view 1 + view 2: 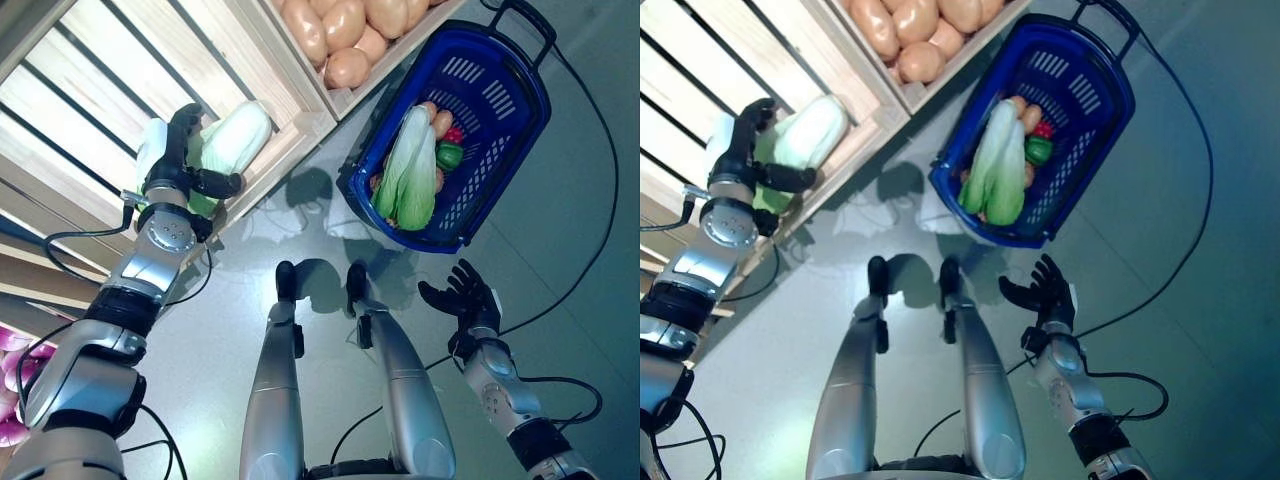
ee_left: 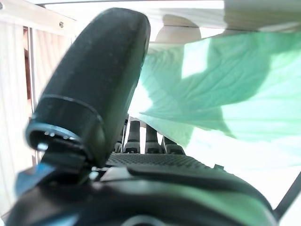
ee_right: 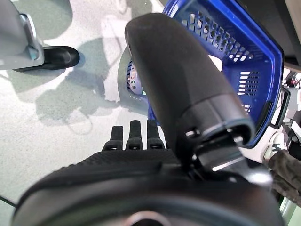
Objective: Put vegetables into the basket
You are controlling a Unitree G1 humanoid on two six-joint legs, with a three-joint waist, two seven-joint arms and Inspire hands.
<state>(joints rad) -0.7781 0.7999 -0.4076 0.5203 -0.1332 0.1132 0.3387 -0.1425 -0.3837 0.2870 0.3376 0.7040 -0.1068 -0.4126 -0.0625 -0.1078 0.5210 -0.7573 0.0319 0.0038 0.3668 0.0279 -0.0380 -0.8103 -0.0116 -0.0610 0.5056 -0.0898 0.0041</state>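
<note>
At far left, well clear of the basket [image 1: 452,150]: left hand [image 1: 180,165] up at the wooden shelf [image 1: 285,110], fingers [image 1: 183,125] and thumb spread open at a napa cabbage [image 1: 232,140] lying at the shelf's front edge. Open across its girth, likely because so bulky and leafy a thing gives no narrow part to pinch. Confirmed in the left wrist view: pale green leaf beyond the open fingers.

Up the shelf, nearer the basket's handle end: a crate of potatoes [image 1: 340,30], untouched.

On the floor below that crate: the blue basket, already carrying another cabbage [image 1: 408,175] laid lengthwise, a green pepper [image 1: 449,155] and something red beside it. Room left along the bare wall, so probably space for the second cabbage.

Below the basket, near its closer rim: right hand [image 1: 462,296], fingers spread loose and empty, hovering idle, perhaps kept ready to steady the basket.
</note>
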